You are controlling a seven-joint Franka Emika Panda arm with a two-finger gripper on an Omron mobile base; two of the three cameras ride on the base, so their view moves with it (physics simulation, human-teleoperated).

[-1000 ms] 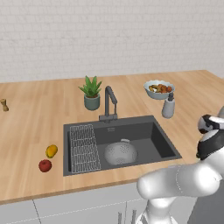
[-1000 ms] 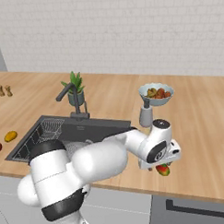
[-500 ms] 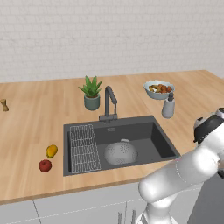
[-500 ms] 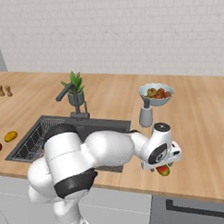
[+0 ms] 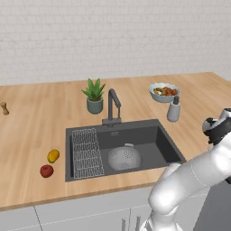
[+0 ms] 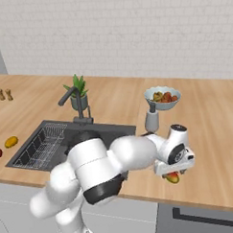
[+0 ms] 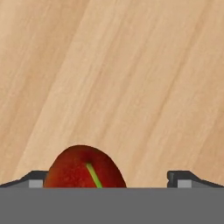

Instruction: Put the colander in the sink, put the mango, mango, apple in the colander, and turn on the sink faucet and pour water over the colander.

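Since the earlier pictures, the big arm links are seen swung a little further across the front of the sink, while the hand is kept almost at the same place, low over the bench [image 6: 210, 133] to the right of the sink [image 5: 113, 127].

The claw [image 7: 111, 181] is spread wide and nothing is grasped. Directly under it a reddish mango [image 7: 83, 168] lies on the wood, between the two fingertips [image 7: 37, 179] but clearly nearer to one of them, so a small sideways correction is judged necessary before closing. Its long axis cannot be told, because the fruit is cut by the picture edge.

Further away, the colander [image 5: 124, 158] sits in the basin. The other mango [image 5: 53, 155] and the apple [image 5: 46, 170] are left on the far side of the sink.
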